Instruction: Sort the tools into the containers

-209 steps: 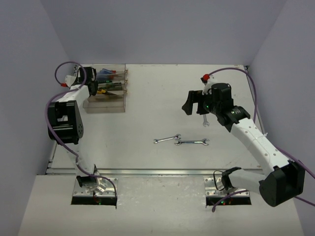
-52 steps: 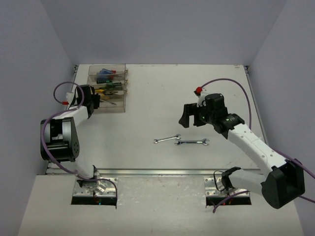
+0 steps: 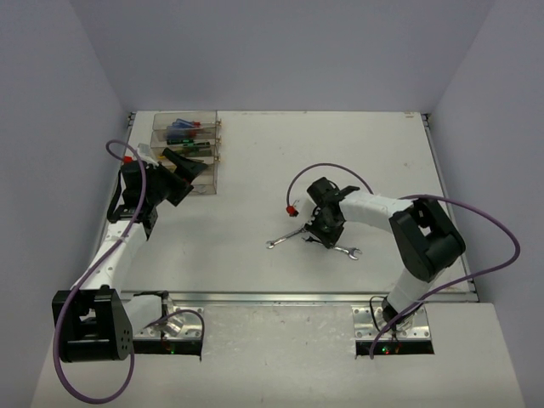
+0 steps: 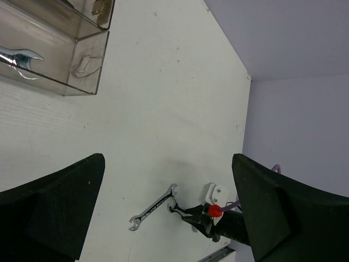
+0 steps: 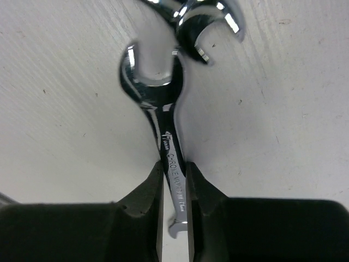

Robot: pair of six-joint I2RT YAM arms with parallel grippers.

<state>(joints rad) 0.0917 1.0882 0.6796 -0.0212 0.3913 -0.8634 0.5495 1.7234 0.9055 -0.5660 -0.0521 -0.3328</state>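
Two silver wrenches lie on the white table. My right gripper (image 5: 174, 170) is shut on the shank of the right-hand wrench (image 5: 163, 114), low on the table (image 3: 320, 228). That wrench's far end (image 3: 347, 251) sticks out behind the fingers. The other wrench (image 3: 287, 238) lies just left, its head almost touching the gripped one's head (image 5: 210, 22). My left gripper (image 4: 168, 164) hangs open and empty beside the clear containers (image 3: 212, 144), above their near corner (image 3: 183, 172). The bins hold coloured tools, and one wrench (image 4: 16, 57) shows in the nearest bin (image 4: 82, 82).
The right arm's purple cable (image 3: 327, 170) loops over the table behind its wrist. The table's metal front rail (image 3: 280, 297) runs along the near edge. Grey walls close in on the left, back and right.
My right gripper came down from above the table and shut on the right-hand wrench, which now lies slightly turned. My left arm drew back from the bins, its gripper now open.
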